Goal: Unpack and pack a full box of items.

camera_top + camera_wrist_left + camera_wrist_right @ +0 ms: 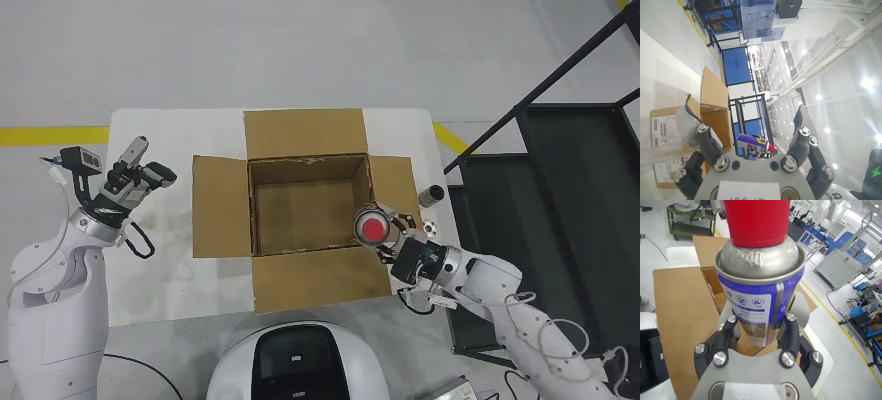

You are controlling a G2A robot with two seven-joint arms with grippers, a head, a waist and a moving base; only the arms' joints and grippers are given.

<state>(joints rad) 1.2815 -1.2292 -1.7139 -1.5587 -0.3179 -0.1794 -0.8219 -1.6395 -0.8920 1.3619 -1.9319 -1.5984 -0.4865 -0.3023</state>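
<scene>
An open cardboard box (308, 205) stands in the middle of the white table (160, 290) with all its flaps spread out; its inside shows bare cardboard. My right gripper (392, 236) is shut on a blue spray can (374, 227) with a red cap, held upright over the box's near right corner. In the right wrist view the gripper (762, 315) clamps the can (757, 289) low on its body, above the box (685, 298). My left gripper (150, 163) hangs open with nothing in it over the table's left side, away from the box. The left wrist view shows this gripper (744, 117), the box (714, 98) and the can (755, 143) beyond.
A small dark cylinder (432, 193) stands at the table's right edge beside the box's right flap. A black metal stair frame (560, 170) rises just right of the table. Bare tabletop lies left of the box.
</scene>
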